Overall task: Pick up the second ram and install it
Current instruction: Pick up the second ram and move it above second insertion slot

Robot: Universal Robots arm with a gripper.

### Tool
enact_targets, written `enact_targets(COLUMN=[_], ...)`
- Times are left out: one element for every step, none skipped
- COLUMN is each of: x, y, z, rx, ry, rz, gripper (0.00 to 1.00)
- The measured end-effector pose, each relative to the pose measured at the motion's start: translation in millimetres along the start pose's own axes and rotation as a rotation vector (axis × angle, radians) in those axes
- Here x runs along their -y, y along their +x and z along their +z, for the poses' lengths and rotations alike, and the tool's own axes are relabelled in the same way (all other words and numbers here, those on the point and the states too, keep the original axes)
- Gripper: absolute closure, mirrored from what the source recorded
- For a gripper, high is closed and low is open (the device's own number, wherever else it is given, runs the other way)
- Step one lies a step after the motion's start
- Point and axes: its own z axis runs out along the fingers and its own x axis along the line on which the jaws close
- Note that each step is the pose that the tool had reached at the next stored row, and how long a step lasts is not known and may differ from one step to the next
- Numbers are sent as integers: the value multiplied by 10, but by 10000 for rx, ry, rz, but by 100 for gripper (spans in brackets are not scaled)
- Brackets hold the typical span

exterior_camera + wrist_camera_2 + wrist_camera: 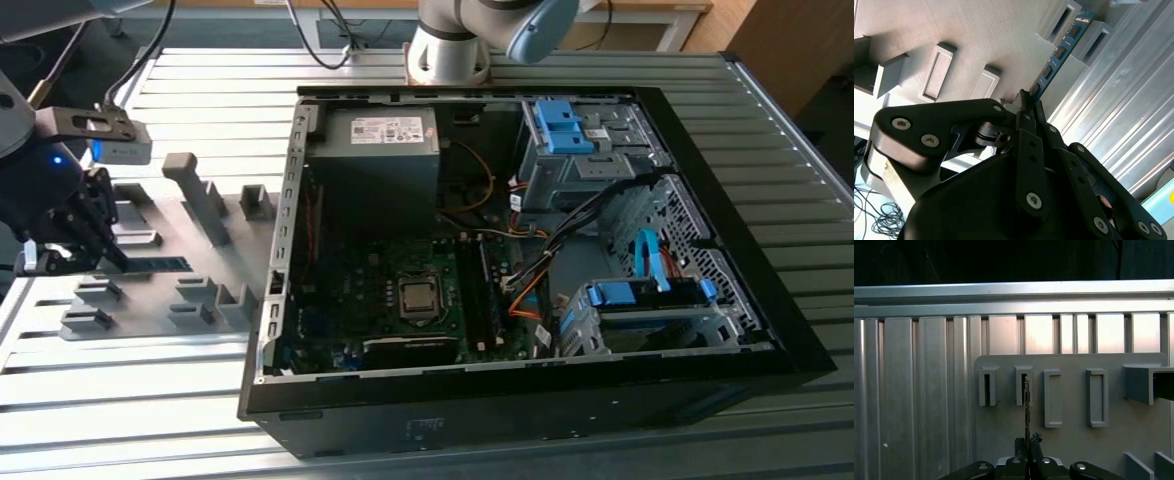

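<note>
The second ram [163, 263] is a thin blue strip with black chips, resting low over the grey holder plate [140, 305] at the exterior view's left. My gripper [115, 260] is shut on its near end. In the second wrist view the black fingertips [1026, 107] pinch the strip [1061, 50], and its far end sits between two grey holder blocks [1059, 20]. In the first wrist view the ram [1027, 407] shows edge-on, running from the gripper [1027, 442] to a slotted block [1023, 385].
The open black PC case [534, 405] lies at the exterior view's right, with the motherboard [400, 290], its long black slot rails [489, 290], cables and blue drive brackets [567, 125] inside. Tall grey blocks [200, 200] stand on the holder plate. The table is ribbed metal [134, 420].
</note>
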Motion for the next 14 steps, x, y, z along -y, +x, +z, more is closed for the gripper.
enact_targets(x=[0,0,0,0,0,0,0,1,0,1,1,1,1,1], y=[0,0,0,0,0,0,0,0,0,0,0,0,0,0], z=[-3,-6,-8,-10,-13,-16,-19,-22,-25,-27,-29,-33,-35,-37], rx=[0,0,0,1,0,0,-1,0,0,0,1,0,0,1], ry=[0,0,1,1,0,0,-1,0,0,1,2,0,0,1], rz=[0,0,0,0,0,0,0,0,0,0,0,0,0,0], gripper=[86,86,86,86,86,86,86,86,86,86,86,86,86,86])
